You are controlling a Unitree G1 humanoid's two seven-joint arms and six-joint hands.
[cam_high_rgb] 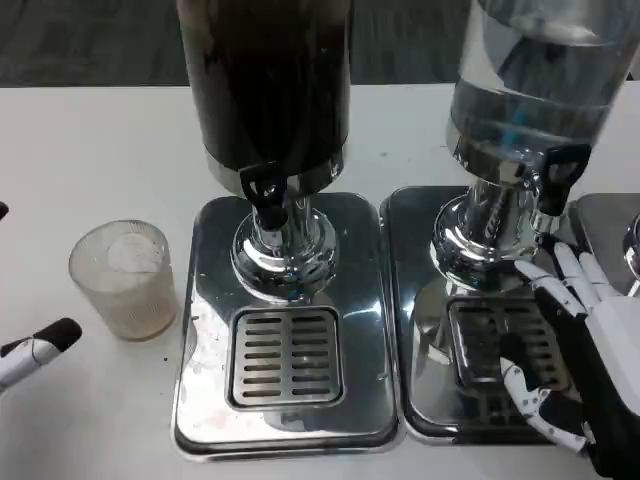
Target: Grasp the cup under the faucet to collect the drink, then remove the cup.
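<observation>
A ribbed clear cup (124, 279) stands upright on the white table, left of the dark drink dispenser (266, 85). The dispenser's black faucet (266, 195) hangs over the slotted drip grille (286, 356), and nothing stands under it. A fingertip of my left hand (36, 347) shows at the left edge, below and left of the cup, apart from it. My right hand (575, 345) hovers over the right dispenser's tray with its fingers spread and nothing in them.
A second dispenser (530, 80) holding clear liquid stands at the right with its own black faucet (556, 180) and steel tray (425, 330). The left steel tray (205, 330) has wet smears. Bare white table (80, 150) lies around the cup.
</observation>
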